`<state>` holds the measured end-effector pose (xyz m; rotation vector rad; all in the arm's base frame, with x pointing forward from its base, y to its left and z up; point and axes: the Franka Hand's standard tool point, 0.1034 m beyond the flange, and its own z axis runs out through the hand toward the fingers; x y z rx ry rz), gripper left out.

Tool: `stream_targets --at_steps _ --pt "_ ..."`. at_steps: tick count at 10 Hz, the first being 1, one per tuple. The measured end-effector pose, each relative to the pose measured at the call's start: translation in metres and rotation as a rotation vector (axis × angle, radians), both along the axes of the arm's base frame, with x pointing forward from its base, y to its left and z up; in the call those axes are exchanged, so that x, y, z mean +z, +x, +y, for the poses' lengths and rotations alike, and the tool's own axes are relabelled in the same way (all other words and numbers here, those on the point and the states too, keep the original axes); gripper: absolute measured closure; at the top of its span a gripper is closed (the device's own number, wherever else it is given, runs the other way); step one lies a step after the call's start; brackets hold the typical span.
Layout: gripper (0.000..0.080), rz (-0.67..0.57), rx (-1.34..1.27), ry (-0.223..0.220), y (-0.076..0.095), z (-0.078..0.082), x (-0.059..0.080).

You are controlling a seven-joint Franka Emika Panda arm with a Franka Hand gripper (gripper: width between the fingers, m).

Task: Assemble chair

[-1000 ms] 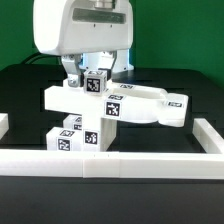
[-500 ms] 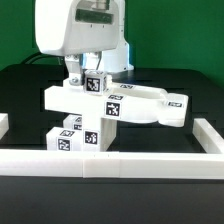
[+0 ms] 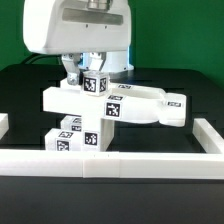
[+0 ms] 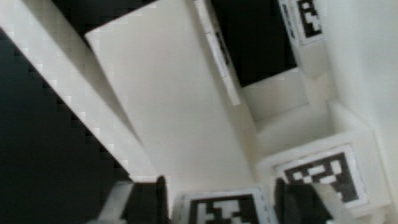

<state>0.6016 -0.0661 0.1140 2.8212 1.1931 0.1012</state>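
The border rail [image 3: 110, 164] is the landmark. It runs across the front of the black table [image 3: 25, 100], with side arms going back at both ends. The chair [image 3: 100, 108] stands on the table just behind the rail's front stretch, its blocky legs [image 3: 70, 138] close to that edge. Its rounded backrest reaches toward the rail's arm on the exterior view's right and ends apart from it, with bare table between. More bare table separates the chair from the rail's short arm on the exterior view's left. Farther back from the rail and higher, the gripper [image 3: 94, 72] hangs over the chair. The wrist view shows a dark fingertip on either side of a tagged face [image 4: 222, 212] of a chair part. The gripper [image 4: 210, 195] is closed on that part. The only markings are black-and-white square tags [image 3: 113, 110] on the chair parts, their patterns too coarse to read.
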Motion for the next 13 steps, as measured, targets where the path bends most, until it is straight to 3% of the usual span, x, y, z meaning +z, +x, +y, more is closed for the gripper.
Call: stream_targets --at_steps 7,11,13 --pt "0.0515 -0.02 -0.534 0.059 -0.0011 -0.0039 -0.0009" --pt "0.0515 0.004 -1.052 0.165 -0.0041 0.0005 -0.0015" --pt "0.0515 0.006 -1.195 0.188 -0.0035 0.0022 -0.0013"
